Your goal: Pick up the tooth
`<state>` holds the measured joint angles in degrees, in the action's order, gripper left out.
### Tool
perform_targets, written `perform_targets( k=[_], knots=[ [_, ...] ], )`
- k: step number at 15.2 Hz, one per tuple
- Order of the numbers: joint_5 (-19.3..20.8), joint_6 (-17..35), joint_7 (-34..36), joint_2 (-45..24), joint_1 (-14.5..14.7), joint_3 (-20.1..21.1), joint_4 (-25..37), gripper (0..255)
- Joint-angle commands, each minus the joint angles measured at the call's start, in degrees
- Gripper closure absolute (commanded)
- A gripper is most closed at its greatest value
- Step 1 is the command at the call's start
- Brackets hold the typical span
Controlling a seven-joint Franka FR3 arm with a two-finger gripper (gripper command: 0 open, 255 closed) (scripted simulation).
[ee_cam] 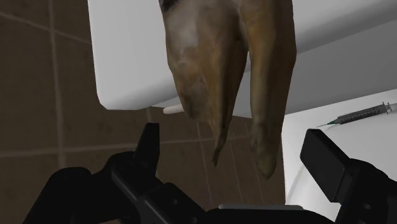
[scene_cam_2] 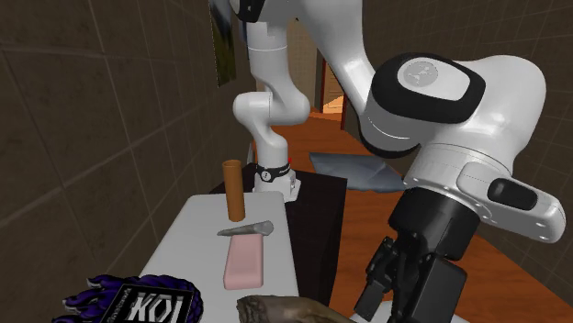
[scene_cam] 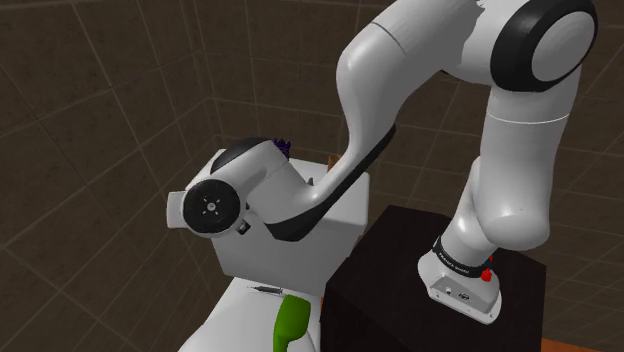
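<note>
Risk notes on the grasp. Fingers (ee_cam: 150, 147) are spread wide with nothing pinched. The tooth (ee_cam: 213, 57) sits ahead of them, its two roots pointing back into the gap and touching neither finger. It's brown and mottled, and lies at a corner of the white desk (ee_cam: 127, 57). From the wrist view the roots look to hang past the desk's edge. We can't tell how much of it is actually supported.

What we'd worry about:
- Edge: if one finger makes contact first on closing, it shoves the tooth sideways. This near the edge, we think it could roll off.
- Shape: the roots taper and splay, and the crown is lumpy. Flat fingers closing on a taper tend to squirt the part out forward. We'd want contact on the thick body, not the root tips, so the hand needs to go deeper first.
- Going deeper: a fingertip could clip the desk's edge or push the tooth ahead of us.
- Centring: the roots look roughly centred in the gap, so that is a lesser concern.

Neighbours: the syringe (ee_cam: 356, 114) lies well apart on a separate, lower white surface, and the pink block (scene_cam_2: 245, 260) is out of the closing path. The purple KOI-labelled item (scene_cam_2: 129, 298) sits at the tooth's end of the desk, so a wide lateral correction could brush it.
</note>
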<state>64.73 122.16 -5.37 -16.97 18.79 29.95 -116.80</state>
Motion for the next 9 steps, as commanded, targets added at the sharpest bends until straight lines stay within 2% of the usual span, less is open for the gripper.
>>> perform_targets(
  k=[1, 4, 5, 9],
  knots=[
    [1.4, 0.5, 1.4, -1.2, 0.2, -0.4, -0.3, 0],
    [2.3, 0.7, 2.4, -2.0, 0.5, -0.6, -0.3, 0],
    [2.3, 0.6, 2.5, -2.2, 0.5, -0.6, -0.2, 255],
    [2.4, 0.7, 2.6, -2.2, 0.5, -0.7, -0.3, 255]
  ],
)
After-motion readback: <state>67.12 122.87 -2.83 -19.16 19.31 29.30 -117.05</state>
